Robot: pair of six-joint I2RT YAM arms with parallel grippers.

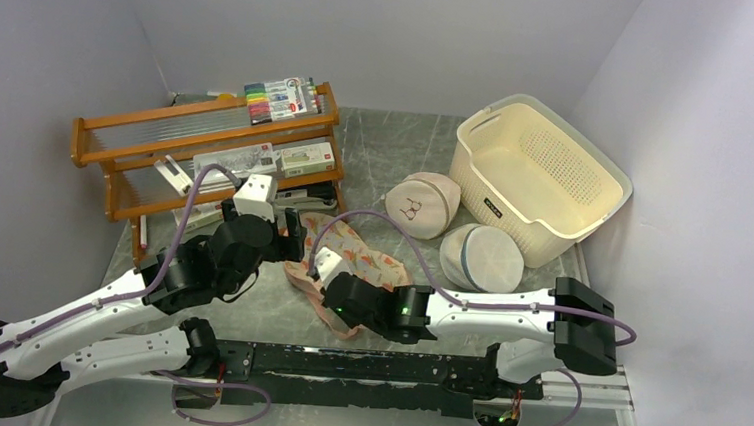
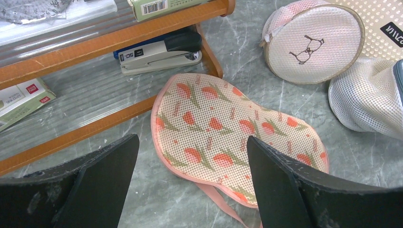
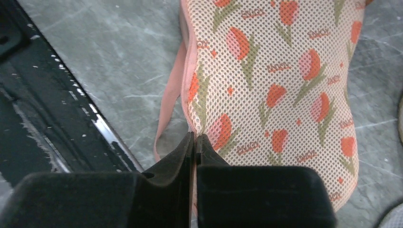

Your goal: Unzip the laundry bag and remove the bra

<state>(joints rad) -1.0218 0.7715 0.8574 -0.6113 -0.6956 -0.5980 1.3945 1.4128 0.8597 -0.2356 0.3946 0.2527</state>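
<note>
The laundry bag [image 1: 362, 255], a flat figure-eight mesh case with red-orange flowers and pink edging, lies on the grey table between both arms. My left gripper [image 1: 291, 239] is open and hovers over its left end; in the left wrist view the bag [image 2: 228, 126] lies between and beyond the spread fingers of the left gripper [image 2: 192, 140]. My right gripper [image 1: 332, 295] is shut on the bag's pink near edge [image 3: 189, 102], with the right gripper's fingertips [image 3: 196, 137] pressed together on it. A pink strap [image 3: 170, 95] hangs loose beside them. The bra is hidden.
A wooden rack [image 1: 208, 141] with stationery stands left of the bag, a stapler [image 2: 161, 52] on its lower shelf. A round pale dome bag with a drawing [image 1: 421, 204], a white dome bag with a blue rim [image 1: 480, 257] and a cream basket [image 1: 541, 179] stand to the right. A black rail [image 1: 362, 364] runs along the front.
</note>
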